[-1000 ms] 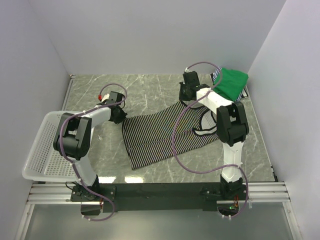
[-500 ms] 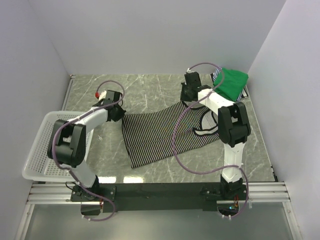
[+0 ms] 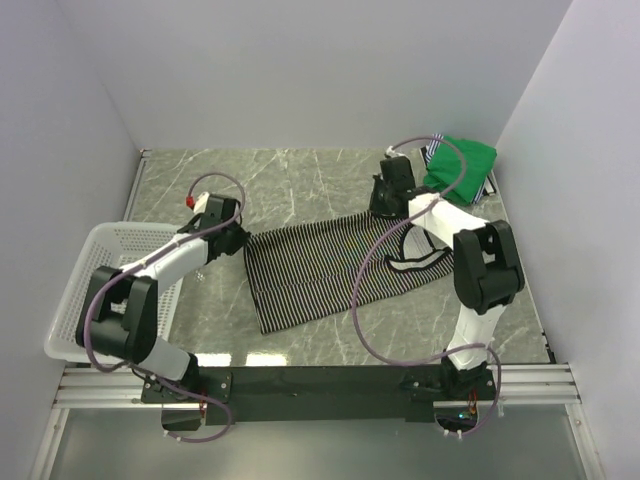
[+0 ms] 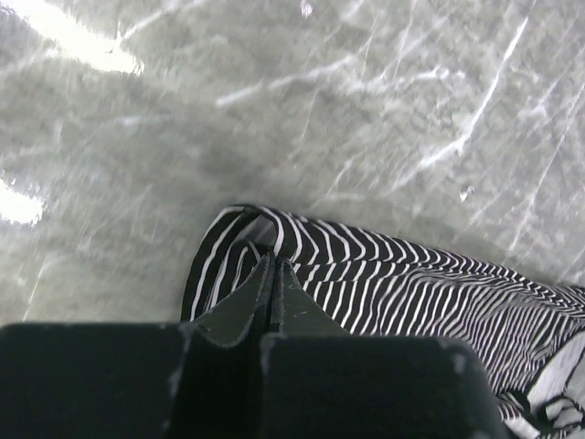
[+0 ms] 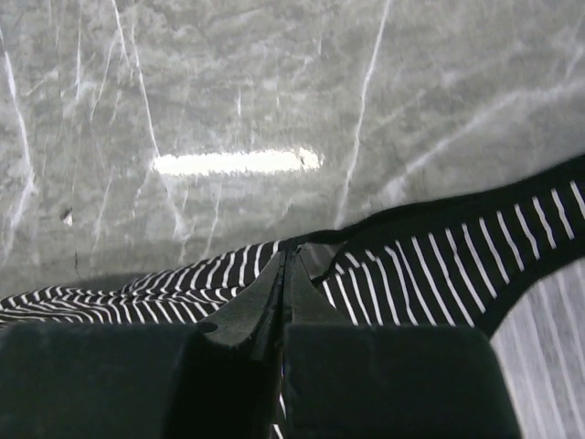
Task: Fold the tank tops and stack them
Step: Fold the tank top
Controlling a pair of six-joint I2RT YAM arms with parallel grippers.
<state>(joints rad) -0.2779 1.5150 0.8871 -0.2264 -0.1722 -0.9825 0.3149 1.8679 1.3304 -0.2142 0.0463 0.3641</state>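
The striped top and green top are soft matt cloth. The marbled table shines glossy; the basket at its left edge is white plastic mesh.

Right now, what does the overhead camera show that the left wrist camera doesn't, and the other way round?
Only overhead: the white plastic mesh basket at the table's left edge and the bright green tank top in the far right corner. Only the left wrist: the left arm's fingers closed tight, pinching a bunched corner of striped cloth. Both: the black-and-white striped tank top lying on the grey marble table.
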